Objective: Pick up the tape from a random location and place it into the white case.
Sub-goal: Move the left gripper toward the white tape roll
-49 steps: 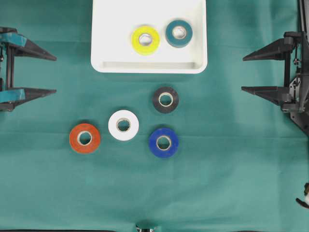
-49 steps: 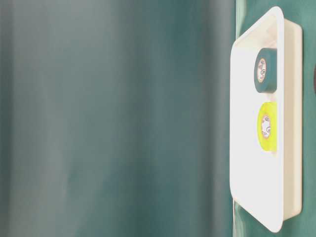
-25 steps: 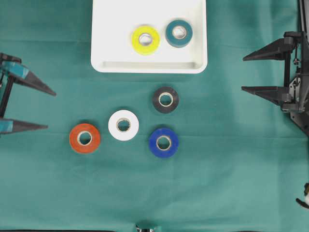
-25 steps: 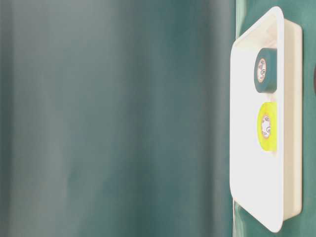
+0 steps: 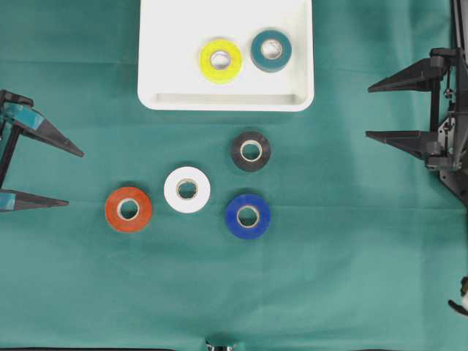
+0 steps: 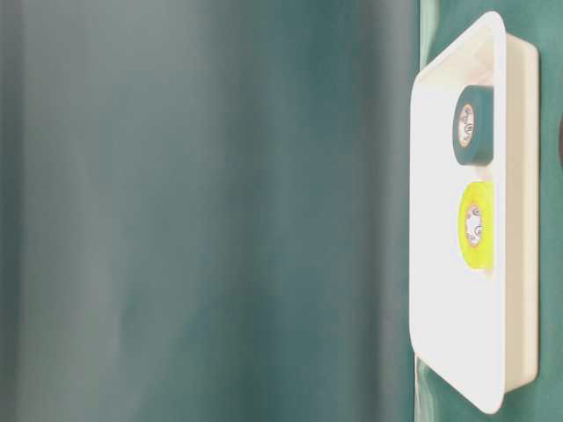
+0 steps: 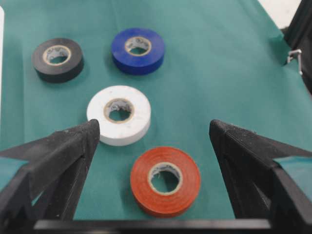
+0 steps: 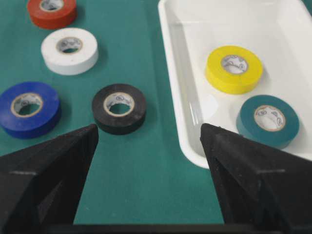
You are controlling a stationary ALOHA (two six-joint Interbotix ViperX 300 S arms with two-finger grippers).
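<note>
The white case (image 5: pixel 227 101) lies at the far middle of the green cloth, with a yellow tape roll (image 5: pixel 221 59) and a teal one (image 5: pixel 271 50) lying flat in it. Loose rolls lie flat in front of it: black (image 5: pixel 251 151), white (image 5: pixel 187 189), orange-red (image 5: pixel 129 209) and blue (image 5: pixel 248 216). My left gripper (image 5: pixel 75 178) is open at the left edge, empty, pointing at the orange-red roll (image 7: pixel 165 181), which lies just ahead between the jaws. My right gripper (image 5: pixel 367 111) is open and empty at the right edge, facing the black roll (image 8: pixel 119 108) and the case's near rim (image 8: pixel 170 73).
Green cloth covers the whole table. Bare cloth lies along the near side of the table and between each gripper and the rolls. The table-level view shows the case with the teal and yellow rolls in it and a green backdrop.
The left gripper has shifted toward the near side of the table and turned to face the orange-red roll. The right gripper and all rolls have stayed put.
</note>
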